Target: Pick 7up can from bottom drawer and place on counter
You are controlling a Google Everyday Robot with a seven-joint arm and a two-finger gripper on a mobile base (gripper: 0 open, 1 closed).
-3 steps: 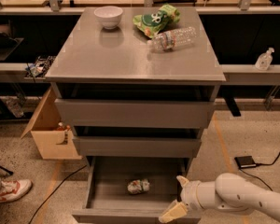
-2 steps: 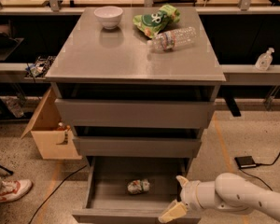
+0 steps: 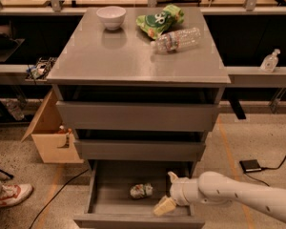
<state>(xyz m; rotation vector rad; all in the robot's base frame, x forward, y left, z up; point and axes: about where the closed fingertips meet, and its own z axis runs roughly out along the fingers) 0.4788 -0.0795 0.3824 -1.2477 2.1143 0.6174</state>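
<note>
The 7up can (image 3: 141, 191) lies on its side on the bare floor of the open bottom drawer (image 3: 107, 199), near the middle. My gripper (image 3: 168, 192) reaches in from the right on a white arm and hangs over the drawer's right part, a short way right of the can and apart from it. One pale finger (image 3: 164, 206) points down-left toward the drawer front, the other (image 3: 172, 176) points up; the jaws stand open and hold nothing. The grey counter (image 3: 109, 56) tops the cabinet above the two upper drawers.
On the counter stand a white bowl (image 3: 111, 17), a green snack bag (image 3: 160, 20) and a clear water bottle (image 3: 176, 40) lying down. A cardboard box (image 3: 50, 137) sits left of the cabinet. A person's shoe (image 3: 9, 195) is at lower left. A black device with cable (image 3: 251, 165) lies on the floor right.
</note>
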